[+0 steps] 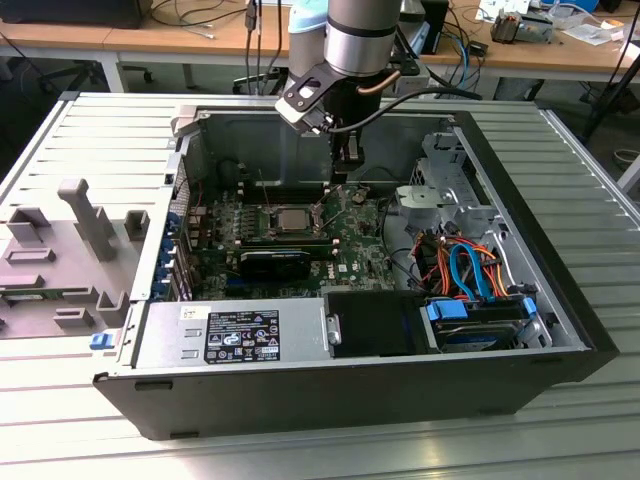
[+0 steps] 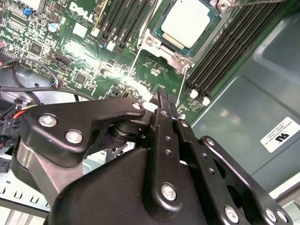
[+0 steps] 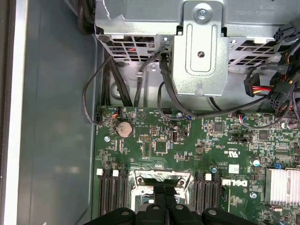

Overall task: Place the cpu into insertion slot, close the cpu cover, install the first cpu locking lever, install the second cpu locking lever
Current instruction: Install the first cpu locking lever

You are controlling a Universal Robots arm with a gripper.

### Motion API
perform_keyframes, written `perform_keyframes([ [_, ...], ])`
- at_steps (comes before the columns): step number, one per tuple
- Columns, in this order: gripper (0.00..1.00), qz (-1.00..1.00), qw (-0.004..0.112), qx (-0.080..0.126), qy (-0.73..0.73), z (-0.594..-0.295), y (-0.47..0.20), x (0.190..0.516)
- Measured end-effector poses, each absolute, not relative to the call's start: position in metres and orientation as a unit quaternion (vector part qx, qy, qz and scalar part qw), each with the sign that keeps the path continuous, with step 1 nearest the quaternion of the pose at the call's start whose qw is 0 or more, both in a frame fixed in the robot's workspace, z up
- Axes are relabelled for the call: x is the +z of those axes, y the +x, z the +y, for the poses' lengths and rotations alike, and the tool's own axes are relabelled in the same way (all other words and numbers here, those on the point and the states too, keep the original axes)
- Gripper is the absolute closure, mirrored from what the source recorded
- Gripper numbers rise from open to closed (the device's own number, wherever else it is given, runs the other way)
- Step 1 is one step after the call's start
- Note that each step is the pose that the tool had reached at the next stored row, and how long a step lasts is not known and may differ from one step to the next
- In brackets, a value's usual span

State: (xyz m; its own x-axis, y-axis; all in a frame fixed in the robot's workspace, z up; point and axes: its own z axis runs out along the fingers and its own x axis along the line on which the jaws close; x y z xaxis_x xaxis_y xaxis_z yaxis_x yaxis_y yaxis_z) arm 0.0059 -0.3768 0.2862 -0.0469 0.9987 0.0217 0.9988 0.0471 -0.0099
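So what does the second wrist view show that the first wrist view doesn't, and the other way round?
Second wrist view: the cpu, silver top up, and a white label on the case wall. First wrist view: a coin battery, a metal bracket and a finned heatsink. In both wrist views: the green board, memory slots and the gripper.

The cpu (image 2: 190, 21) is cut off by the picture's edge in the second wrist view. In the first wrist view the claw (image 3: 165, 200) covers part of the insertion slot (image 3: 149, 180), and the edge cuts the claw off
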Motion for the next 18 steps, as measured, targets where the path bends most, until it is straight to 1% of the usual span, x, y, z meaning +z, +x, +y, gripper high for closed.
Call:
perform_keyframes([
  [18, 0.89, -0.723, 0.011, -0.004, -0.69, -0.3768, 0.0161, 0.2862],
])
